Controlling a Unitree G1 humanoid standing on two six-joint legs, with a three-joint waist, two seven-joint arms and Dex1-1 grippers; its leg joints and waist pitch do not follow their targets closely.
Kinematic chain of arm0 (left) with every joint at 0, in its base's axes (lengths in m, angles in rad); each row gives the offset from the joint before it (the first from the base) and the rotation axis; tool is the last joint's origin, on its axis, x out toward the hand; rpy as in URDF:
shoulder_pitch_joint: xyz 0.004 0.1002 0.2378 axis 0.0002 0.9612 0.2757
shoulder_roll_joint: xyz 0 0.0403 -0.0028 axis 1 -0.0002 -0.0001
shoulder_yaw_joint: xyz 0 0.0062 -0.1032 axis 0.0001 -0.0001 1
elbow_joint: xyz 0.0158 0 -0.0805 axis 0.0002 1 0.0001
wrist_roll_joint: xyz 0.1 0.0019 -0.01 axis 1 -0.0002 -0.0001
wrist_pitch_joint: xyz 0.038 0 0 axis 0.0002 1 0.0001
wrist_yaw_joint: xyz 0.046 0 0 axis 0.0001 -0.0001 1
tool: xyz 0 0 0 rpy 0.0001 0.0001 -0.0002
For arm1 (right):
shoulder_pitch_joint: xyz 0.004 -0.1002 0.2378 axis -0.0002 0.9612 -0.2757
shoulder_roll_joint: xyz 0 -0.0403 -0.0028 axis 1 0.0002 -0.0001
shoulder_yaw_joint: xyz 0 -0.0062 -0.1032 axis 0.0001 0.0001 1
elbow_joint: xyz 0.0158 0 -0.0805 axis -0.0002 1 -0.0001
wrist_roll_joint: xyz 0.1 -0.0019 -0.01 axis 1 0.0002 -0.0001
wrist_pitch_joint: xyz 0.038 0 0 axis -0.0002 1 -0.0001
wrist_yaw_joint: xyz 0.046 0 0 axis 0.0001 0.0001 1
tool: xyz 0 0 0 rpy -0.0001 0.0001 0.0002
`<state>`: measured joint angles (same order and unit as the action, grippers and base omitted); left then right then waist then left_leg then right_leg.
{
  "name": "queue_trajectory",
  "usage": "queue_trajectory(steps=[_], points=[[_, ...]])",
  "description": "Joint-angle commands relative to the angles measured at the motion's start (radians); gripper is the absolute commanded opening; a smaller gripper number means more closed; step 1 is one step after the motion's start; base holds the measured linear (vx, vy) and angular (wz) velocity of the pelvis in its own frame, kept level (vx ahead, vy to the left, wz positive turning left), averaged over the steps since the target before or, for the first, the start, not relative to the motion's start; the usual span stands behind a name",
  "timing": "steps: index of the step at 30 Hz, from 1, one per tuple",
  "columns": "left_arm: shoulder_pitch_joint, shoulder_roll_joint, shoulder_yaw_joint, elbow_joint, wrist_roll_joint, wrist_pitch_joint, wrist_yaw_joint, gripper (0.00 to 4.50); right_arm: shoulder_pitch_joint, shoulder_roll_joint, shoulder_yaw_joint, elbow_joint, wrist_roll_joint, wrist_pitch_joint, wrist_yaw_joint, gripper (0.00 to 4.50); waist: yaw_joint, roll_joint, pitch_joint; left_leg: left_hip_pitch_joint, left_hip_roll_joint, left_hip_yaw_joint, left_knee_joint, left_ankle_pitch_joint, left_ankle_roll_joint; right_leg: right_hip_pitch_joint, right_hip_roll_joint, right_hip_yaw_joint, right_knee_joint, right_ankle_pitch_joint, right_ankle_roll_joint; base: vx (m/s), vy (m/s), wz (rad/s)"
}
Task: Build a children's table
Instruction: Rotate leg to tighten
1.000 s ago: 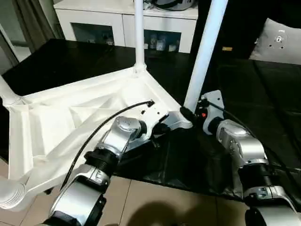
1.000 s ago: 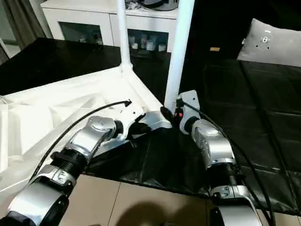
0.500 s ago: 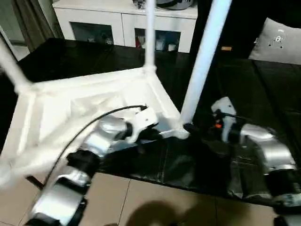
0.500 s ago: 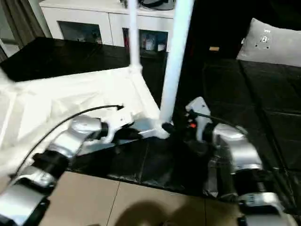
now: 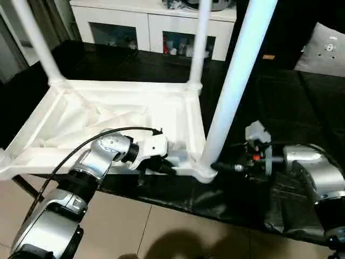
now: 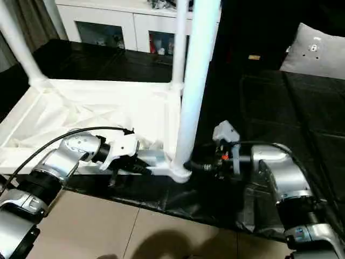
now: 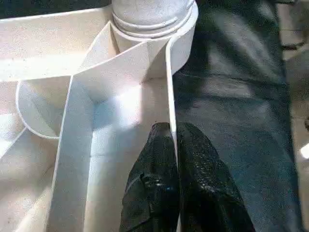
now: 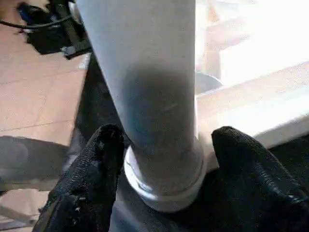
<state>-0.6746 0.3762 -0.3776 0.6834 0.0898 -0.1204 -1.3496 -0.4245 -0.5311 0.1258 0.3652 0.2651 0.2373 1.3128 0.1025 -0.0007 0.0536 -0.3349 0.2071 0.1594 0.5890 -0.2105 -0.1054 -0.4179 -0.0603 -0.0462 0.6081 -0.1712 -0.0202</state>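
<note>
step: seating near leg [image 5: 232, 91] in kids' table [image 5: 108, 116] | left fingers [image 7: 166, 193] pinching rim | right fingers [image 8: 91, 169] spread around leg base | next: probably squeeze, turn leg

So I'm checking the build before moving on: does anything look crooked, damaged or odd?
Nothing stands out. The children's table lies upside down with three legs upright in view. The left gripper pinches its rim; the right gripper straddles the near leg.
</note>
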Motion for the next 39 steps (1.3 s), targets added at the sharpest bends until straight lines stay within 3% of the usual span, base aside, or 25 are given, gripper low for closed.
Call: queue_trajectory(steps=[1,11,15,18,19,22,27,31,35,37,38,39], points=[[0.004,0.003,-0.057,0.006,0.022,-0.023,-0.05,0.0,0.003,-0.002,0.0,-0.013,0.008,0.005,0.014,2.78,0.002,-0.014,-0.062,-0.013,0.015,0.013,-0.064,-0.141,0.071,0.065,-0.064,0.036,-0.074,-0.253,-0.204,0.0,0.0,0.0],[-0.002,0.0,-0.058,0.022,0.024,-0.042,-0.072,0.0,0.017,-0.003,0.015,-0.038,0.033,0.039,0.051,2.0,0.011,-0.015,-0.064,-0.014,0.013,0.013,-0.063,-0.124,0.062,0.067,-0.063,0.036,-0.071,-0.237,-0.198,0.0,0.0,0.0],[0.009,-0.017,-0.038,-0.008,-0.011,0.045,-0.065,0.0,0.035,0.011,-0.005,-0.064,0.063,0.08,0.039,1.93,0.013,-0.015,-0.063,-0.013,0.014,0.013,-0.064,-0.118,0.063,0.067,-0.063,0.036,-0.071,-0.238,-0.196,0.0,0.0,0.0],[0.012,-0.061,-0.01,-0.034,-0.024,0.164,0.025,0.0,0.052,0.066,-0.033,-0.108,0.075,0.146,-0.085,1.91,0.011,-0.014,-0.06,-0.015,0.013,0.013,-0.065,-0.124,0.057,0.067,-0.062,0.037,-0.074,-0.259,-0.193,0.0,0.0,0.0],[0.012,-0.069,-0.007,-0.036,-0.022,0.18,0.043,0.0,0.053,0.077,-0.037,-0.112,0.072,0.158,-0.112,1.91,0.01,-0.016,-0.059,-0.013,0.011,0.011,-0.066,-0.134,0.049,0.066,-0.063,0.036,-0.079,-0.299,-0.177,0.0,0.0,0.0],[0.015,-0.118,0.012,-0.039,-0.024,0.238,0.127,0.0,0.039,0.142,-0.048,-0.088,0.019,0.162,-0.269,1.91,-0.001,-0.016,-0.056,-0.015,0.005,0.008,-0.07,-0.151,0.027,0.064,-0.063,0.034,-0.091,-0.415,-0.131,0.0,0.0,0.0],[0.013,-0.228,0.023,-0.04,-0.001,0.35,0.298,0.0,-0.007,0.271,-0.081,-0.022,-0.047,0.195,-0.551,1.91,-0.025,-0.017,-0.056,-0.015,-0.001,0.006,-0.068,-0.156,0.021,0.06,-0.061,0.031,-0.101,-0.474,-0.098,0.0,0.0,0.0],[0.001,-0.301,0.04,-0.038,0.008,0.406,0.403,0.0,-0.048,0.341,-0.118,0.029,-0.064,0.213,-0.712,1.88,-0.039,-0.014,-0.057,-0.014,-0.001,0.006,-0.069,-0.158,0.029,0.057,-0.059,0.032,-0.103,-0.457,-0.107,0.0,0.0,0.0],[-0.018,-0.38,0.06,-0.022,0.03,0.441,0.552,0.0,-0.106,0.411,-0.173,0.131,-0.124,0.13,-0.928,1.88,-0.044,-0.012,-0.06,-0.018,0.0,0.007,-0.067,-0.138,0.029,0.059,-0.058,0.034,-0.093,-0.367,-0.136,0.0,0.0,0.0],[-0.016,-0.385,0.063,-0.025,0.034,0.445,0.561,0.0,-0.109,0.412,-0.177,0.137,-0.125,0.107,-0.925,1.88,-0.042,-0.012,-0.062,-0.017,-0.001,0.008,-0.066,-0.134,0.035,0.062,-0.058,0.035,-0.09,-0.33,-0.149,0.0,0.0,0.0],[-0.015,-0.384,0.064,-0.029,0.037,0.448,0.566,0.0,-0.108,0.409,-0.181,0.134,-0.121,0.084,-0.911,2.44,-0.041,-0.012,-0.063,-0.018,-0.001,0.008,-0.066,-0.125,0.044,0.065,-0.057,0.036,-0.087,-0.29,-0.161,0.0,0.0,0.0],[-0.014,-0.381,0.064,-0.03,0.039,0.447,0.566,0.0,-0.105,0.405,-0.183,0.13,-0.118,0.075,-0.9,2.44,-0.04,-0.013,-0.064,-0.018,-0.001,0.008,-0.065,-0.121,0.049,0.067,-0.058,0.036,-0.086,-0.271,-0.166,0.0,0.0,0.0]])
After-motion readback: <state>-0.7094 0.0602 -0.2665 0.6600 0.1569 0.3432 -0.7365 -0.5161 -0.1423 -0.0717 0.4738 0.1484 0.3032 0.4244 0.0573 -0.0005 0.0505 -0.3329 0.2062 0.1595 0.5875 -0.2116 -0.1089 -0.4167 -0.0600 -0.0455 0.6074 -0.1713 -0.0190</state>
